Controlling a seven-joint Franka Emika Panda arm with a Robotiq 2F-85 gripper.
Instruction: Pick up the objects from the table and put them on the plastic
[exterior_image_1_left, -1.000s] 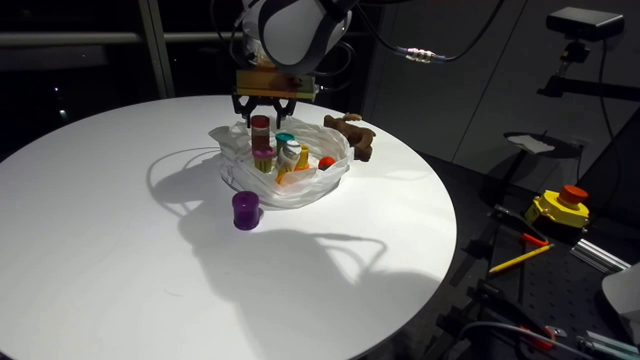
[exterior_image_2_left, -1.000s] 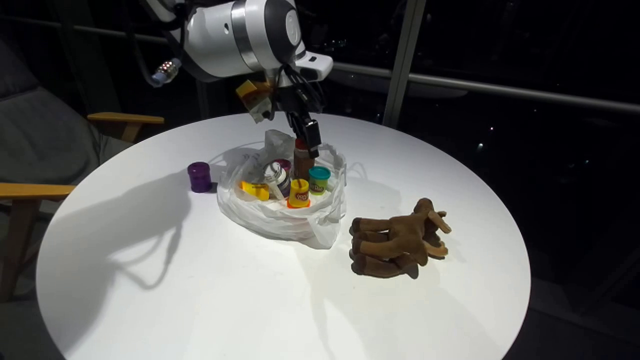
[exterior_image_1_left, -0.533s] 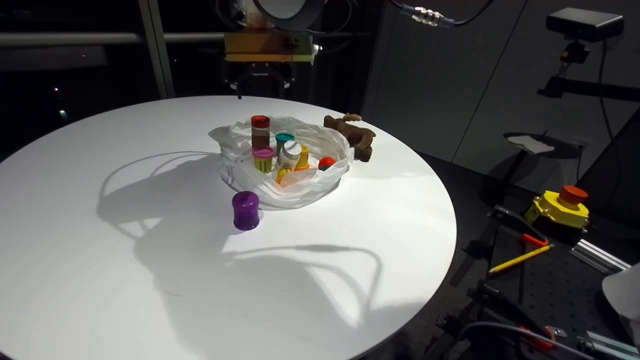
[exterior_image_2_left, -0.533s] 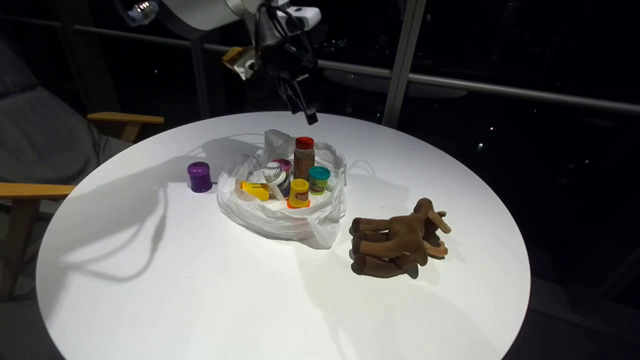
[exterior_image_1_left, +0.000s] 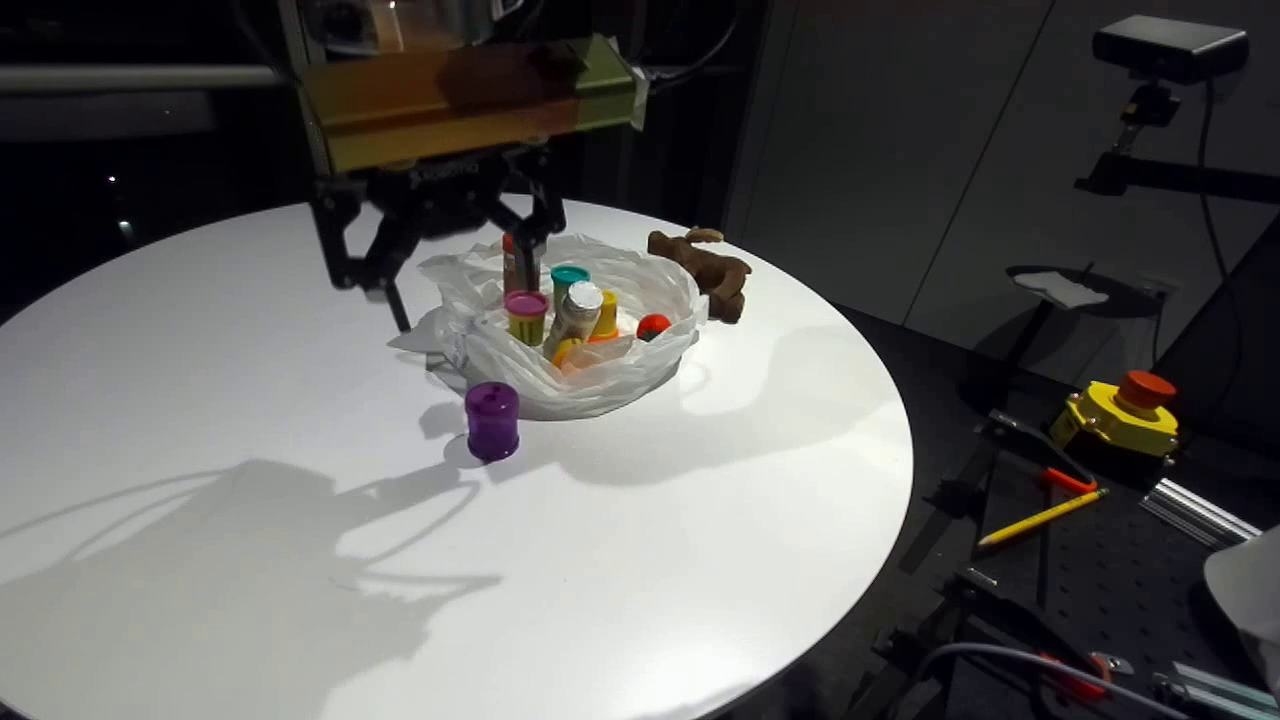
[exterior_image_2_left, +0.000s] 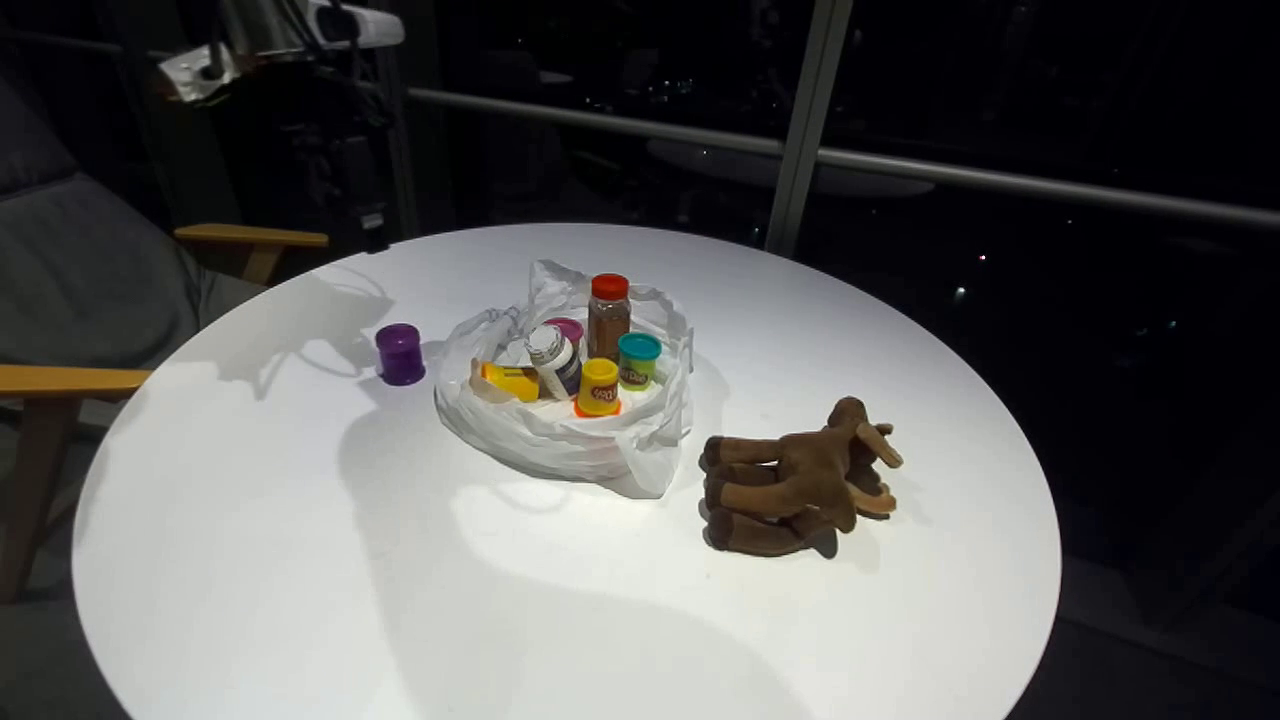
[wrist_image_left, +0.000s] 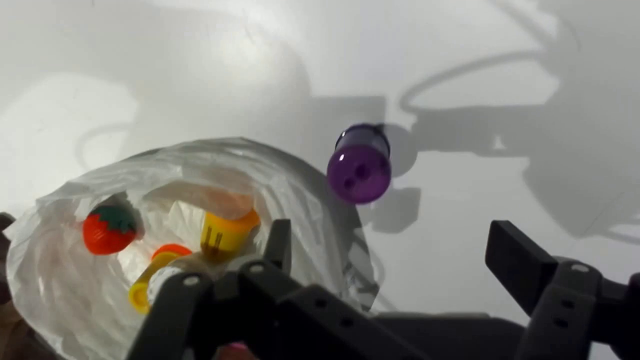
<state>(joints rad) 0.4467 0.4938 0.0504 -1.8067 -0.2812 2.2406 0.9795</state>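
Darkness hides most detail behind our white table (exterior_image_2_left: 880, 620). We see the arm (exterior_image_2_left: 372, 27) cut off at the top. Above and beside the plastic bag (exterior_image_2_left: 560, 452), the gripper (wrist_image_left: 389, 245) points down, fingers apart, part-hiding the red-lidded jar (exterior_image_1_left: 510, 265) inside in an exterior view. Just outside the bag stands the purple cup (exterior_image_2_left: 401, 358).

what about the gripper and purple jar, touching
Apart. Both exterior views show it: the gripper hangs higher than the purple jar, with a visible gap.
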